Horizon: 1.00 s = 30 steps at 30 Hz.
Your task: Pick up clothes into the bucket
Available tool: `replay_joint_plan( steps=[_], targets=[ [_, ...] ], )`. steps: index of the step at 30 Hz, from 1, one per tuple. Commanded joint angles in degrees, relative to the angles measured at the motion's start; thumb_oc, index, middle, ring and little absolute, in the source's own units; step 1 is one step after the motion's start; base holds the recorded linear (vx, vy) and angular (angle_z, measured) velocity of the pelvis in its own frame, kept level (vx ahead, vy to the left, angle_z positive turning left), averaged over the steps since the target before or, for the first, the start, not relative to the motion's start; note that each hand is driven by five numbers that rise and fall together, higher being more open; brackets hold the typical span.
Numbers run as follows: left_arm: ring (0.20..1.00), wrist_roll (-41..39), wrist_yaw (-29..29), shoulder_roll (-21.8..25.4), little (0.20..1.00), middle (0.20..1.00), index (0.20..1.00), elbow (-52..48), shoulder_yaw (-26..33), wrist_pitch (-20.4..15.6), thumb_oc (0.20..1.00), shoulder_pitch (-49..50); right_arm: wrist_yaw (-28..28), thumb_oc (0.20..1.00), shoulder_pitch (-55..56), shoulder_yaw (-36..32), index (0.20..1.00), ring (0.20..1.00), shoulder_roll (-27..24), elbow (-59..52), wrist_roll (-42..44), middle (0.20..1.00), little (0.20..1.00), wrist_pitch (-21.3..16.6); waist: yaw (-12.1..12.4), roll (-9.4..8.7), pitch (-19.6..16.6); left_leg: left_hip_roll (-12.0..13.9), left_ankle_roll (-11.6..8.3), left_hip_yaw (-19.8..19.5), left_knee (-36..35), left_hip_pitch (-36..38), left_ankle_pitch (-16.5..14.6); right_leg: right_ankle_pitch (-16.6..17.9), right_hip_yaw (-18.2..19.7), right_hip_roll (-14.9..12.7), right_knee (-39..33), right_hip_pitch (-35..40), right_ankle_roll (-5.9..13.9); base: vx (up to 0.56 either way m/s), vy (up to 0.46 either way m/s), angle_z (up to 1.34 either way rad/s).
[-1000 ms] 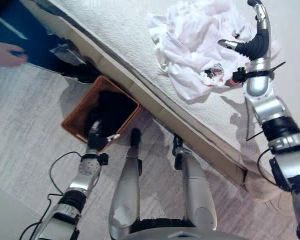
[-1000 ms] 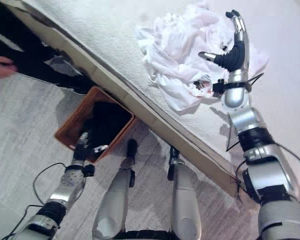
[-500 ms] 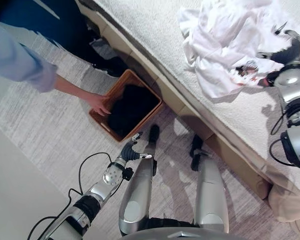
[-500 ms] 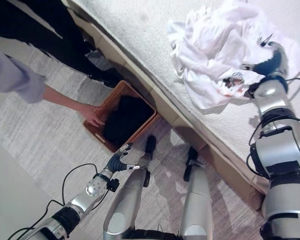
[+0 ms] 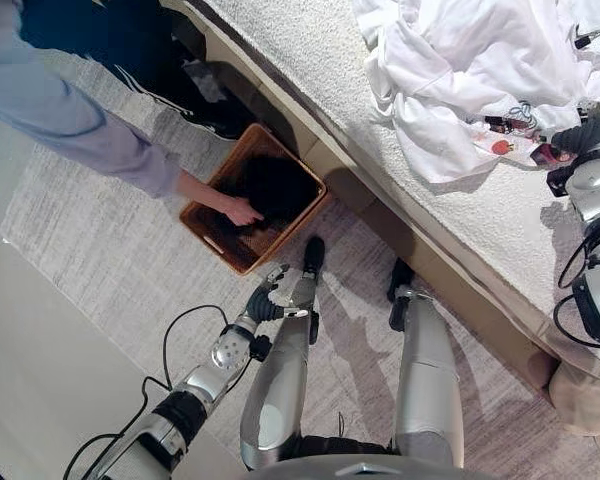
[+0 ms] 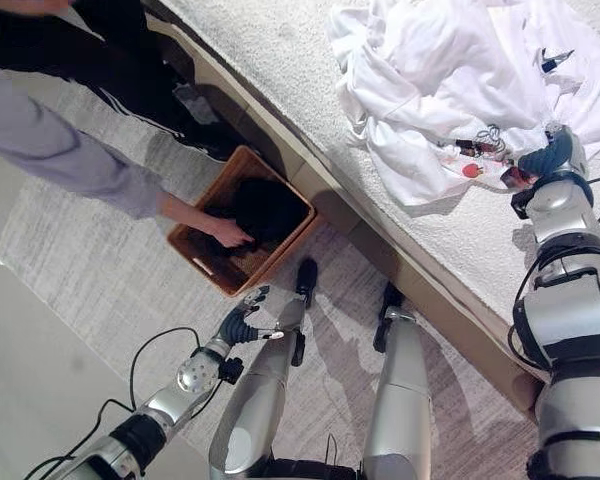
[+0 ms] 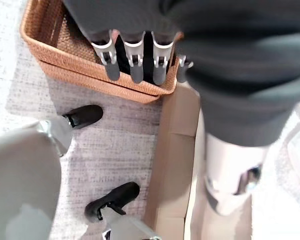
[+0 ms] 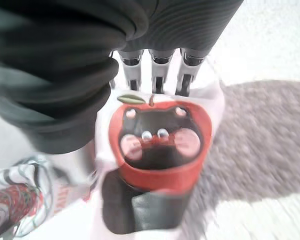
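The white clothes (image 5: 480, 70) run past the frame's top edge; the basket's (image 5: 205, 222) dark contents stay indistinct.

White clothes (image 5: 470, 70) printed with a red apple cartoon (image 8: 157, 137) — woven orange-brown basket (image 5: 212, 228), black fabric (image 5: 275, 185) inside; grey streaked carpet (image 5: 100, 250); person's sleeve (image 5: 70, 115) grey-lilac.

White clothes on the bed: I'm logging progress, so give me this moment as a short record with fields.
clothes: white crumpled clothes on the pale textured bed
bucket: brown woven basket on the floor, dark cloth inside
right hand: at the clothes' edge, fingers on the printed fabric
left hand: open, near the basket
person's hand: reaching into the basket
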Motion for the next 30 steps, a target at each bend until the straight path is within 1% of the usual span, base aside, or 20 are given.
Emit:
replay_joint_plan(
  steps=[1, 4, 6, 7, 11, 13, 14, 15, 16, 17, 19, 20, 21, 23, 24, 25, 26, 27, 29, 30],
  targets=[
    [1.000, -0.4, 0.2, -0.3, 1.000, 1.000, 1.000, 0.0, 0.5, -1.0, 1.000, -0.7, 1.1, 0.200, -1.0, 4.0, 0.200, 0.200, -0.5, -2.1, 2.1, 0.200, 0.200, -0.7, -0.6, -0.71, -0.3, -1.8, 1.58, 2.4, 4.5, -0.7, -3.8, 4.6, 2.4, 0.7, -8.2, 4.6, 3.37, 0.00, 0.000, 0.00],
    [1.000, -0.7, 0.6, 0.1, 1.000, 1.000, 1.000, -0.7, 0.9, -1.3, 1.000, -0.6, -0.7, 0.200, -2.0, 4.2, 0.200, 0.200, -1.1, -5.6, 3.8, 0.200, 0.200, -1.9, -1.0, -1.60, -0.3, -1.8, 1.46, 2.7, 5.5, -0.9, -4.3, 4.7, 2.7, 0.8, -8.3, 4.9, 3.38, 0.00, 0.000, 0.00],
    [1.000, -0.6, 1.1, 0.8, 1.000, 1.000, 1.000, -0.5, 1.7, -1.7, 1.000, -0.2, -2.8, 0.200, -3.5, 4.2, 0.200, 0.200, -2.2, -10.0, 6.1, 0.200, 0.200, -3.1, -1.5, -2.95, -0.3, -1.9, 1.31, 3.1, 6.9, -0.9, -5.1, 5.0, 3.1, 0.9, -8.7, 5.6, 3.44, 0.00, 0.000, 0.00],
    [1.000, -0.6, 1.1, 0.8, 1.000, 1.000, 1.000, -0.5, 1.7, -1.7, 1.000, -0.2, -2.8, 0.200, -3.5, 4.2, 0.200, 0.200, -2.2, -10.0, 6.1, 0.200, 0.200, -3.1, -1.5, -2.95, -0.3, -1.9, 1.32, 3.1, 7.0, -0.9, -5.1, 5.0, 3.1, 0.9, -8.7, 5.6, 3.44, 0.00, 0.000, 0.00],
    [1.000, -0.3, 1.3, 2.1, 1.000, 1.000, 1.000, 0.2, 3.1, -2.1, 1.000, 0.9, -4.6, 0.200, -6.1, 4.5, 0.200, 0.200, -3.7, -16.1, 8.7, 0.200, 0.200, -4.8, -2.3, -5.08, -0.3, -1.7, 1.34, 3.7, 9.1, -0.3, -6.4, 5.3, 3.7, 1.3, -8.9, 7.2, 3.52, -0.01, 0.001, -0.01],
    [1.000, -0.4, 1.3, 2.6, 1.000, 1.000, 1.000, 0.5, 3.8, -2.4, 1.000, 1.3, -5.9, 0.200, -7.2, 4.4, 0.200, 0.200, -5.0, -19.8, 9.6, 0.200, 0.200, -5.7, -2.6, -6.22, -0.3, -1.5, 1.37, 4.0, 9.9, 0.9, -7.1, 5.4, 4.0, 1.4, -9.2, 8.7, 3.53, -0.02, 0.032, -0.10],
    [1.000, -0.9, 1.2, 3.2, 1.000, 1.000, 1.000, 0.5, 4.7, -2.6, 1.000, 1.4, -7.3, 0.200, -8.2, 4.2, 0.200, 0.200, -6.3, -24.1, 10.3, 0.200, 0.200, -6.6, -2.9, -7.45, -0.3, -1.2, 1.42, 4.4, 10.3, 2.7, -7.8, 5.7, 4.3, 1.7, -9.7, 10.7, 3.60, -0.02, 0.035, -0.10],
    [1.000, -0.9, 1.2, 3.2, 1.000, 1.000, 1.000, 0.5, 4.7, -2.6, 1.000, 1.4, -7.4, 0.200, -8.1, 4.2, 0.200, 0.200, -6.3, -24.1, 10.2, 0.200, 0.200, -6.5, -2.9, -7.47, -0.3, -1.2, 1.43, 4.4, 10.3, 2.7, -7.8, 5.7, 4.3, 1.7, -9.8, 10.7, 3.60, -0.01, 0.045, -0.11],
    [1.000, -1.9, 0.9, 3.5, 1.000, 1.000, 1.000, -0.1, 5.7, -2.9, 1.000, 1.7, -8.4, 0.200, -8.4, 3.7, 0.200, 0.200, -7.5, -28.2, 9.9, 0.200, 0.200, -7.3, -3.2, -8.52, -0.3, -0.9, 1.51, 4.7, 10.5, 5.2, -8.3, 6.0, 4.3, 1.9, -10.7, 13.5, 3.76, -0.01, 0.026, -0.13],
    [1.000, -1.9, 0.8, 3.6, 1.000, 1.000, 1.000, -0.1, 5.8, -2.9, 1.000, 1.7, -8.4, 0.200, -8.4, 3.6, 0.200, 0.200, -7.5, -28.2, 9.8, 0.200, 0.200, -7.2, -3.2, -8.53, -0.3, -0.9, 1.53, 4.7, 10.3, 5.1, -7.9, 6.4, 4.3, 1.9, -11.0, 13.5, 3.77, -0.01, 0.038, -0.26],
    [1.000, -2.8, 0.5, 4.4, 1.000, 1.000, 1.000, -1.5, 7.0, -3.5, 1.000, 1.9, -9.0, 0.200, -8.4, 3.0, 0.200, 0.200, -8.7, -32.0, 9.5, 0.200, 0.200, -8.0, -3.5, -9.81, -0.3, -0.6, 1.63, 5.2, 10.2, 8.3, -8.5, 6.8, 4.4, 2.2, -12.5, 17.0, 3.99, 0.02, 0.031, -0.26],
    [1.000, -3.8, 0.1, 5.2, 1.000, 1.000, 1.000, -3.3, 8.0, -4.1, 1.000, 2.0, -9.7, 0.200, -7.7, 1.8, 0.200, 0.200, -9.2, -35.6, 10.1, 0.200, 0.200, -9.2, -3.9, -10.80, -1.7, -0.3, 1.64, 5.9, 10.4, 10.7, -9.5, 6.9, 4.5, 2.4, -13.8, 19.9, 4.30, 0.03, 0.031, -0.12],
    [1.000, -3.8, 0.1, 5.2, 1.000, 1.000, 1.000, -3.3, 8.0, -4.1, 1.000, 2.0, -9.7, 0.200, -7.6, 1.7, 0.200, 0.200, -9.2, -35.6, 10.1, 0.200, 0.200, -9.2, -4.0, -10.84, -1.8, -0.3, 1.65, 5.9, 10.1, 10.7, -9.2, 7.2, 4.4, 2.4, -14.1, 19.9, 4.32, 0.05, 0.038, -0.14],
    [1.000, -3.1, -0.5, 6.7, 1.000, 1.000, 1.000, -4.8, 8.7, -4.3, 1.000, 1.3, -9.5, 0.200, -5.5, 0.2, 0.200, 0.200, -9.1, -38.7, 10.4, 0.200, 0.200, -9.8, -4.5, -11.96, -4.9, 0.1, 1.70, 6.4, 9.8, 14.4, -10.2, 7.3, 4.5, 2.6, -15.8, 24.1, 4.55, 0.09, 0.019, -0.26],
    [1.000, -3.1, -0.5, 6.7, 1.000, 1.000, 1.000, -4.8, 8.7, -4.3, 1.000, 1.3, -9.5, 0.200, -5.4, 0.1, 0.200, 0.200, -9.1, -38.7, 10.4, 0.200, 0.200, -9.8, -4.5, -11.98, -5.0, 0.1, 1.70, 6.4, 9.7, 14.4, -10.2, 7.3, 4.5, 2.6, -15.8, 24.1, 4.56, 0.17, 0.010, -0.25],
    [1.000, -4.1, -0.8, 7.3, 1.000, 1.000, 1.000, -7.1, 9.8, -4.5, 1.000, -0.1, -8.5, 0.200, -3.1, -1.6, 0.200, 0.200, -8.5, -41.7, 12.5, 0.200, 0.200, -10.7, -5.1, -12.75, -7.5, 0.4, 1.67, 6.7, 9.5, 17.3, -11.3, 6.8, 4.8, 2.9, -16.9, 27.3, 4.69, 0.10, 0.008, -0.14],
    [1.000, -4.1, -0.8, 7.4, 1.000, 1.000, 1.000, -7.1, 9.8, -4.4, 1.000, -0.1, -8.5, 0.200, -3.0, -1.7, 0.200, 0.200, -8.5, -41.7, 12.5, 0.200, 0.200, -10.7, -5.1, -12.83, -7.5, 0.3, 1.69, 6.7, 9.2, 17.3, -11.0, 7.1, 4.8, 2.9, -17.2, 27.3, 4.70, 0.19, 0.006, -0.10],
    [1.000, -8.3, -2.4, 6.8, 1.000, 1.000, 1.000, -8.7, 11.4, -4.3, 1.000, 0.2, -7.3, 0.200, -1.0, -3.0, 0.200, 0.200, -7.6, -44.2, 14.2, 0.200, 0.200, -10.9, -5.5, -13.40, -10.1, 0.4, 1.84, 7.1, 8.6, 19.4, -11.4, 7.0, 5.1, 3.2, -18.5, 29.6, 4.74, 0.13, 0.005, -0.12],
    [1.000, -10.3, -3.1, 6.5, 1.000, 1.000, 1.000, -10.0, 12.1, -4.4, 1.000, 0.1, -6.3, 0.200, 0.0, -3.5, 0.200, 0.200, -7.3, -45.1, 15.3, 0.200, 0.200, -11.0, -5.7, -13.67, -11.1, 0.6, 1.90, 7.3, 7.9, 20.9, -11.6, 7.1, 5.2, 3.4, -19.3, 30.8, 4.72, 0.13, 0.007, -0.16],
    [1.000, -12.1, -4.0, 6.3, 1.000, 1.000, 1.000, -12.8, 12.8, -4.2, 1.000, -0.4, -5.2, 0.200, 1.2, -4.0, 0.200, 0.200, -6.7, -47.7, 16.8, 0.200, 0.200, -11.1, -6.2, -13.95, -13.4, 0.9, 1.93, 8.0, 6.5, 23.1, -11.7, 7.1, 5.4, 4.0, -21.0, 32.7, 4.78, 0.08, 0.006, -0.17]
  ],
)
